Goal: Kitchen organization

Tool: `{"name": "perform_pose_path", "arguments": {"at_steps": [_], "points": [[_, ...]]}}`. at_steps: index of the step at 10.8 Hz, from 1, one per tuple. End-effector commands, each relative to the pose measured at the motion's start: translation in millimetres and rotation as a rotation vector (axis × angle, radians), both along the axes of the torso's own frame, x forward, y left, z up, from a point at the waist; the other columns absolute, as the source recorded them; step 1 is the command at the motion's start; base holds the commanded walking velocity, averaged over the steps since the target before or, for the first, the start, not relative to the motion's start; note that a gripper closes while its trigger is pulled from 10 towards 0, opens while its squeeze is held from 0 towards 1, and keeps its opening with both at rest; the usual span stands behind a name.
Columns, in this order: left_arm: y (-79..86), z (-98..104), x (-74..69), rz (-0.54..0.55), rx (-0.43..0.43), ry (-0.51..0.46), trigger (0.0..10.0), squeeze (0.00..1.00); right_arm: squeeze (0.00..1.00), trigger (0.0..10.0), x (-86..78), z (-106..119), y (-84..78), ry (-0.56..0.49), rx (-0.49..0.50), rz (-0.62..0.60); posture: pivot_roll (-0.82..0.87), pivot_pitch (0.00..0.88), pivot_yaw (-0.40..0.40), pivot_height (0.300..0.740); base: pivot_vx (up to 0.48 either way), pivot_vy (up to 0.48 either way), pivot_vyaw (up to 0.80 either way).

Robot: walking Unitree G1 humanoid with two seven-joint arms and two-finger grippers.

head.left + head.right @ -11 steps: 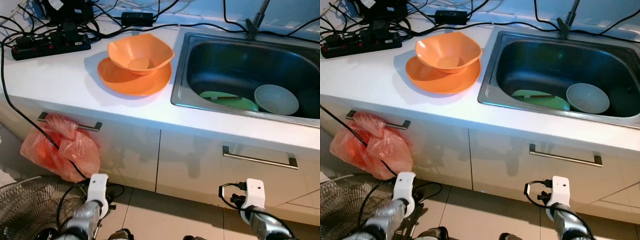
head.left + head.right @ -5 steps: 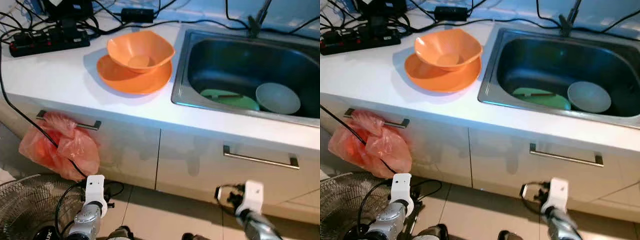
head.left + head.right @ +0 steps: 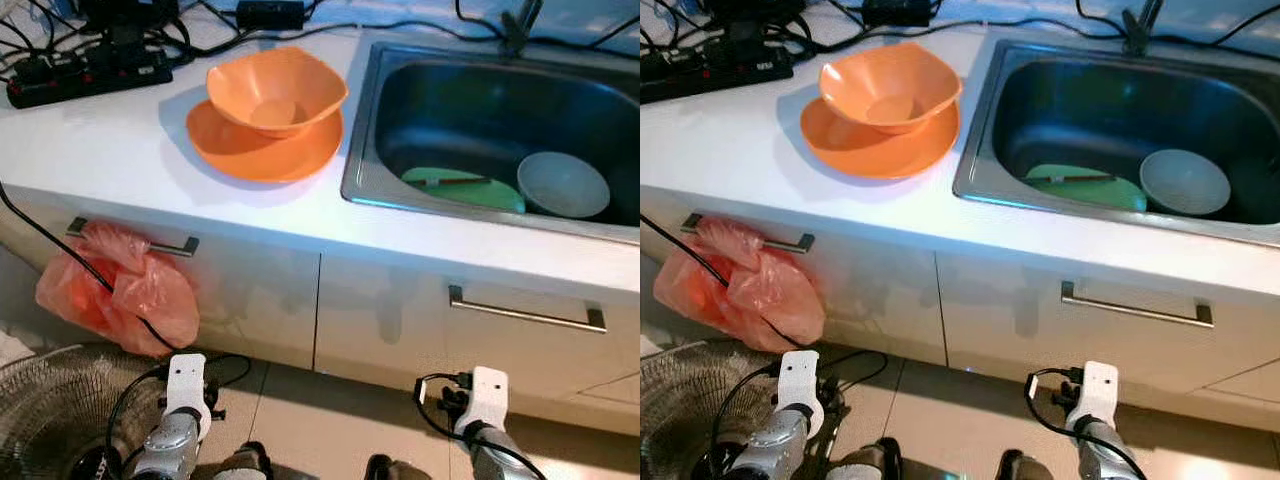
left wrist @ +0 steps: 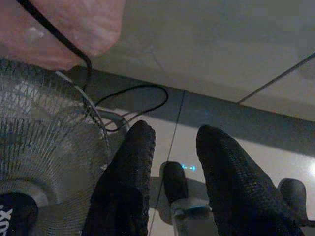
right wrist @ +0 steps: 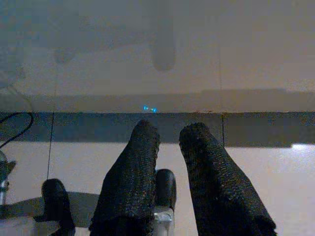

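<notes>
two grippers are hanging low before the cabinet, left gripper (image 4: pixel 170 162) and right gripper (image 5: pixel 170 162) each slightly parted, holding nothing. an orange bowl (image 3: pixel 277 88) is sitting on its orange plate (image 3: pixel 262 152) beside the sink (image 3: pixel 357 150) (dishes lying inside); i'd be lifting an arm squarely over the bowl rim.

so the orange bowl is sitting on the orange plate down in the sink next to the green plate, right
Not quite. The orange bowl does sit on the orange plate, but they are on the white counter to the left of the sink, as the left eye view shows. The green plate is in the sink.
</notes>
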State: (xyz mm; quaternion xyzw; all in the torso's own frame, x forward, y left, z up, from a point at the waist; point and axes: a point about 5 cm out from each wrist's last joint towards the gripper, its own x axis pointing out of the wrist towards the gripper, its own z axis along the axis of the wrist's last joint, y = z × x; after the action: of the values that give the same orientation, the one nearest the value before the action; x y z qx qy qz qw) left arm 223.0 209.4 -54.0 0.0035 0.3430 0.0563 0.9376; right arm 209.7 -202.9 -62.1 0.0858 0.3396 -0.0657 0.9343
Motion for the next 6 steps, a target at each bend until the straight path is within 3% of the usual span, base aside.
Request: {"name": "perform_pose_path", "arguments": {"at_steps": [1,6], "points": [[2.9,-5.2,-8.7,0.021,0.000,0.030,10.0,0.00,0.00,10.0,-9.6,-5.5,-2.0,0.034,0.000,-0.007,0.14,0.202,-0.001,0.740,0.000,0.000,0.00],[-6.6,-7.5,-8.4,0.015,-0.013,0.048,10.0,0.00,0.00,10.0,-16.7,-8.3,-11.2,0.068,-0.020,-0.028,0.11,0.207,-0.008,0.740,0.000,0.000,0.00]]}}
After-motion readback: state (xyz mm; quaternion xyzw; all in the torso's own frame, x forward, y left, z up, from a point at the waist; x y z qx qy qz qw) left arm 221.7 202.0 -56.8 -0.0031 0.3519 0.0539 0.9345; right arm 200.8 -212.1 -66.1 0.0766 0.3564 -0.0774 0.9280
